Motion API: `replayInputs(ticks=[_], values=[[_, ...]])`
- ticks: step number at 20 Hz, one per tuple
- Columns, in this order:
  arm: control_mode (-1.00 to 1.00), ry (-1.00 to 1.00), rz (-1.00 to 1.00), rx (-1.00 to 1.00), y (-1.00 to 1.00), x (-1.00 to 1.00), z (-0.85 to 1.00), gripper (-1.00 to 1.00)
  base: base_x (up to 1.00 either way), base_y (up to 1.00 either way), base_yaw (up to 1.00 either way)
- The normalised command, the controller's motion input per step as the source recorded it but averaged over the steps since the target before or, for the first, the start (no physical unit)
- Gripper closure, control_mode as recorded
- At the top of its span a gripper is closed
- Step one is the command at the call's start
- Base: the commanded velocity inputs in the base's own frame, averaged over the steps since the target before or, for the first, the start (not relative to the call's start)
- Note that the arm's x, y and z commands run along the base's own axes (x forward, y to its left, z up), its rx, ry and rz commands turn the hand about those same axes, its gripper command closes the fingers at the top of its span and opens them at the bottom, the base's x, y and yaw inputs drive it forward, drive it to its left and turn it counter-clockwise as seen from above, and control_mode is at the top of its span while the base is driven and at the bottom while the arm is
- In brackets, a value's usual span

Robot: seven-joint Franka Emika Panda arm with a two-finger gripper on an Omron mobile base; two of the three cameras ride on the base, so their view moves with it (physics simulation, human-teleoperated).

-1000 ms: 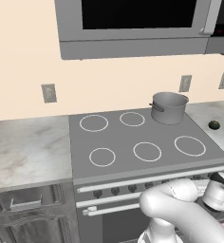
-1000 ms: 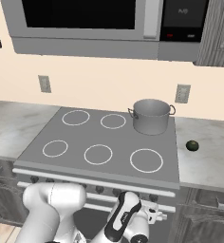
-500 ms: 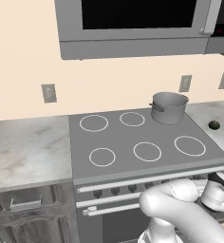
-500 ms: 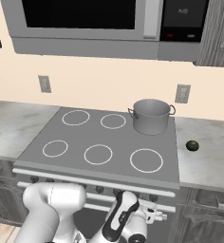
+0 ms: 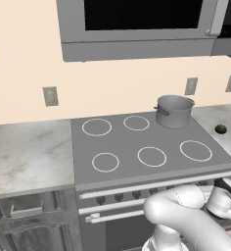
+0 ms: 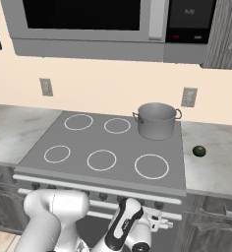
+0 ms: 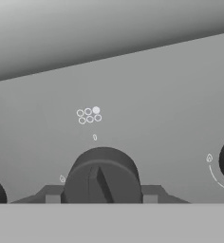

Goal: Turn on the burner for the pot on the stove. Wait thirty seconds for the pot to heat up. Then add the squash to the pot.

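- Gripper (image 7: pixel 102 199) has just clamped shut on stove knob (image 7: pixel 102 175), fingers either side.
- Burner not yet on; pot (image 6: pixel 157 120) waits, squash (image 6: pixel 199 150) on counter (image 6: pixel 216 165).

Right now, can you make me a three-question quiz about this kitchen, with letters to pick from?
1. Where does the pot stand?
A. back right burner ring of the stove
B. front left ring
C. on the counter

2. How many white burner rings are there?
A. three
B. five
C. eight

3. What are the robot's jaws doing?
A. hanging open over the pot
B. holding the squash
C. shut on a stove knob

Answers:
1 A: the pot sits at the stove's rear right corner.
2 B: three rings in front, two visible behind, the pot beside those.
3 C: the hand view shows a finger at each side of the knob.
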Motion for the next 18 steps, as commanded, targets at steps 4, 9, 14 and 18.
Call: replayInputs(ticks=[4, 9, 14, 18], values=[[-1.0, -0.01, 0.0, 0.0, 0.0, 0.0, 0.0, 1.0, 0.0, 0.0, 0.0], [-1.0, -0.02, 0.0, 0.0, 0.0, 0.0, 0.0, 1.0, 0.0, 0.0, 0.0], [-1.0, -0.04, 0.0, -0.05, 0.0, 0.0, -0.01, 1.0, 0.0, 0.0, 0.0], [-1.0, -0.03, 0.0, -0.15, 0.0, 0.0, -0.05, 1.0, 0.0, 0.0, 0.0]])
